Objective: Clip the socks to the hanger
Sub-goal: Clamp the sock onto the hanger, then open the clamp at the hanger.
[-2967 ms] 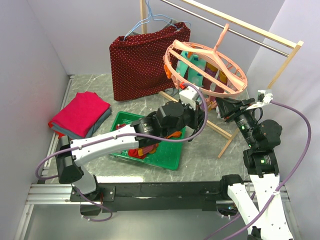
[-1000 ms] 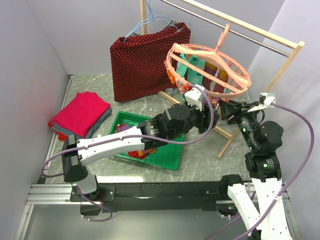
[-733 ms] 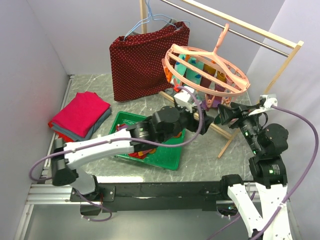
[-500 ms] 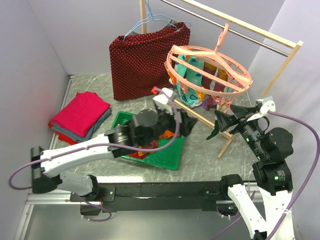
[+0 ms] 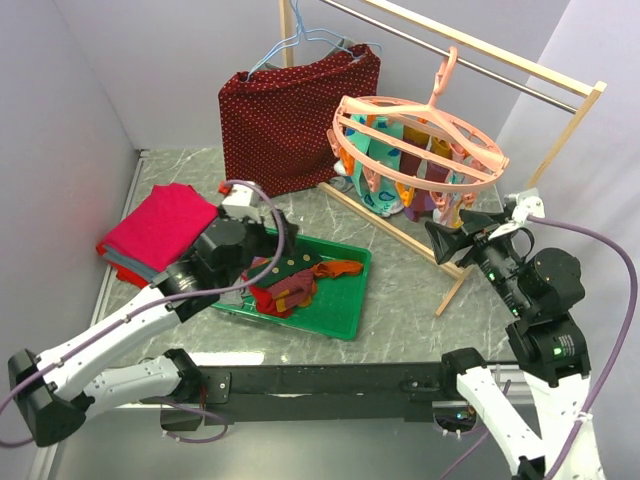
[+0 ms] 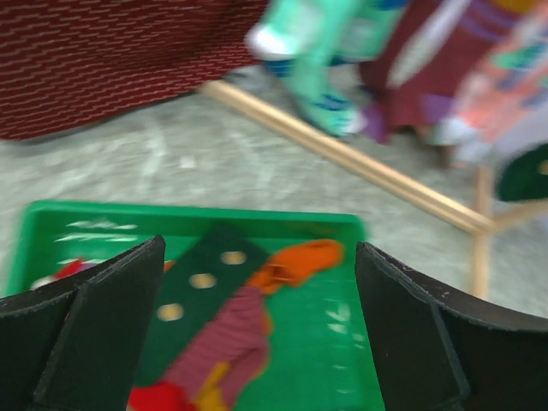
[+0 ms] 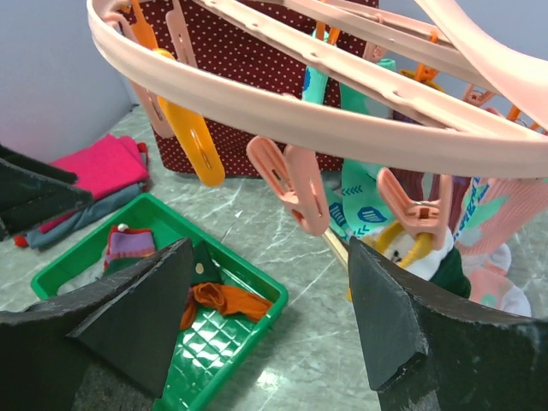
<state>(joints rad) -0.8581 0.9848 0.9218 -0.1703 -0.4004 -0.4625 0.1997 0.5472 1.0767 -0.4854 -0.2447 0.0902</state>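
Observation:
The salmon-pink hanger (image 5: 420,130) hangs by its hook from the metal rod, with several socks (image 5: 395,175) clipped under its ring. More socks lie loose in the green tray (image 5: 345,322): a dark green one with yellow dots (image 6: 205,287), an orange one (image 6: 300,261) and a purple-orange striped one (image 6: 227,342). My left gripper (image 5: 258,268) hovers open and empty over the tray's left end. To the right of the hanger and lower down, my right gripper (image 5: 445,240) is open and empty. In the right wrist view the ring (image 7: 282,103) and its dangling pegs (image 7: 295,184) are close above the fingers.
A folded pink-red cloth stack (image 5: 160,225) lies left of the tray. A dark-red dotted cloth (image 5: 290,120) hangs from a light-blue wire hanger (image 5: 300,45) at the back. The rack's wooden base bar (image 5: 390,225) runs along the table between the tray and the hanger.
My left arm has pulled back from under the hanger to the left, over the tray, and its jaws have opened. The right jaws have opened wider and drawn back a little.

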